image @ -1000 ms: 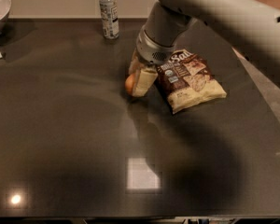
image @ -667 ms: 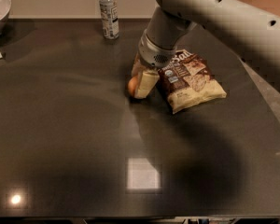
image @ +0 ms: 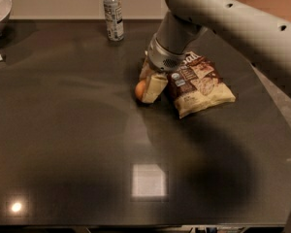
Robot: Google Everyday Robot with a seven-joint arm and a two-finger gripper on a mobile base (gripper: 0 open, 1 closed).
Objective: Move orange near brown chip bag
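Orange [image: 139,90], one, at end effector [image: 148,85], beside one brown chip bag [image: 200,84].

**Change over the last second.** The gripper [image: 147,88], opening at the orange [image: 139,89], has shifted a little toward the right edge of the bench [image: 63,144] and slightly toward its near edge. It now stands just left of the brown chip bag [image: 200,84]. The gap between its front finger [image: 153,87] and the bag's left border has all but closed. The orange has travelled with the gripper by the same small amount. The wrist [image: 169,57] above has followed and now covers more of the bag's far-left corner.
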